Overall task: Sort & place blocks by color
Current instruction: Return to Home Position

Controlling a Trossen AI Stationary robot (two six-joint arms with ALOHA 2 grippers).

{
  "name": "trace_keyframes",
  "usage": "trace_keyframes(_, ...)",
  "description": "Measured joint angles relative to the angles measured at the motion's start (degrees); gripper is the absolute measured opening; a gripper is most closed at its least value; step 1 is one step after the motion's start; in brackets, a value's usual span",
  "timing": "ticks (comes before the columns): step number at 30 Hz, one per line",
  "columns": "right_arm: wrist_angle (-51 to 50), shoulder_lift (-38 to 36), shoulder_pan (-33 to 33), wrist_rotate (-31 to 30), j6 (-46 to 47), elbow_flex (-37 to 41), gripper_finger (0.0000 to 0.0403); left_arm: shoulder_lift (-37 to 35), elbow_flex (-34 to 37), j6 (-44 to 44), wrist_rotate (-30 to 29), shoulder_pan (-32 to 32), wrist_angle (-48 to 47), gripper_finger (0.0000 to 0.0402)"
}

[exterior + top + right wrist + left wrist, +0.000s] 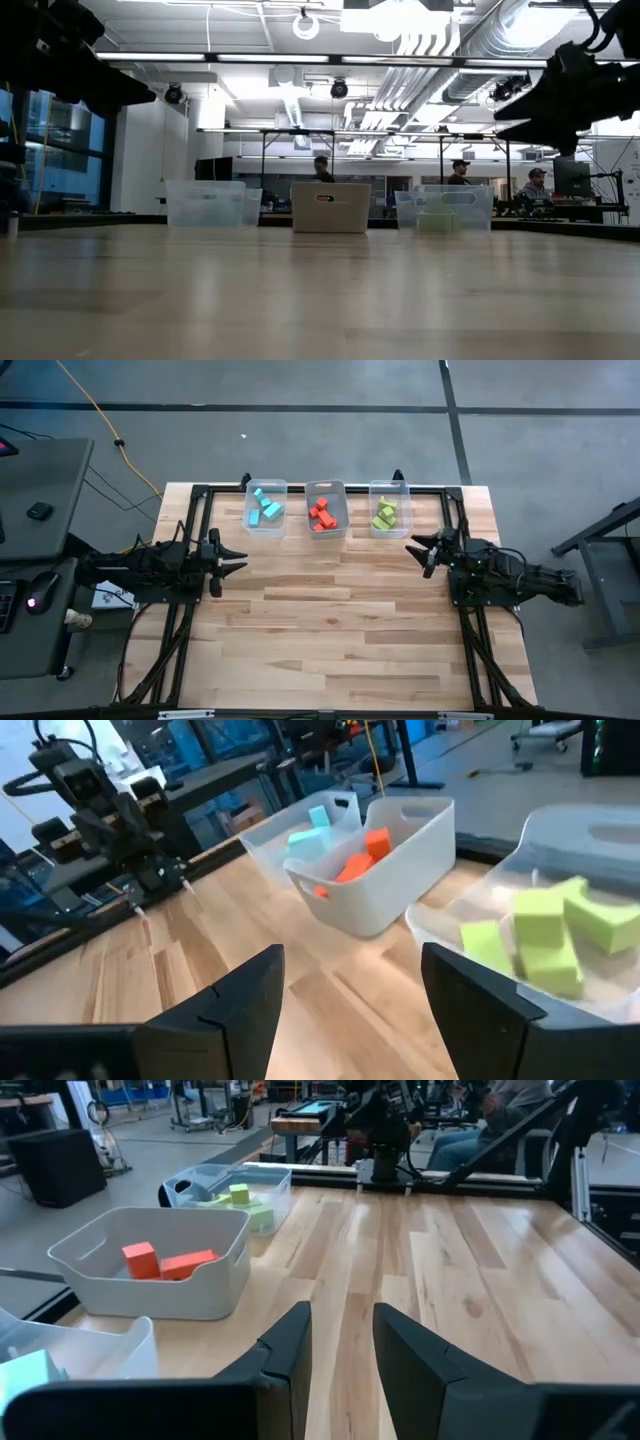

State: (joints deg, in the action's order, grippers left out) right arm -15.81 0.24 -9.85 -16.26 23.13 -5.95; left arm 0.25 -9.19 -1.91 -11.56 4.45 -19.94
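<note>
Either side of the middle bin (326,488), nearer the front, both arms wait: left gripper (240,559) parted and empty, right gripper (415,546) spread wide, empty too. Homing well means drawing away evenly, clear of bin rims (sorting looks done: blue blocks (264,508) binned on its left-arm side, red blocks (322,515) inside, green blocks (387,514) opposite). Pale plank table (340,640); people (459,172) sit beyond.

Your right gripper (350,962), dark fingers spread and empty, faces lime green blocks (545,935) lying in the nearest clear plastic rectangular bin (447,925).
</note>
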Motion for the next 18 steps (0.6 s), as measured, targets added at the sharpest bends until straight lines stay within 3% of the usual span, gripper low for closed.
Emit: trace_keyframes(18,1.25,0.51,3.61,0.3,-3.7,0.54,0.0227,0.0,0.0,0.06,-0.03,0.01,0.02,0.0086)
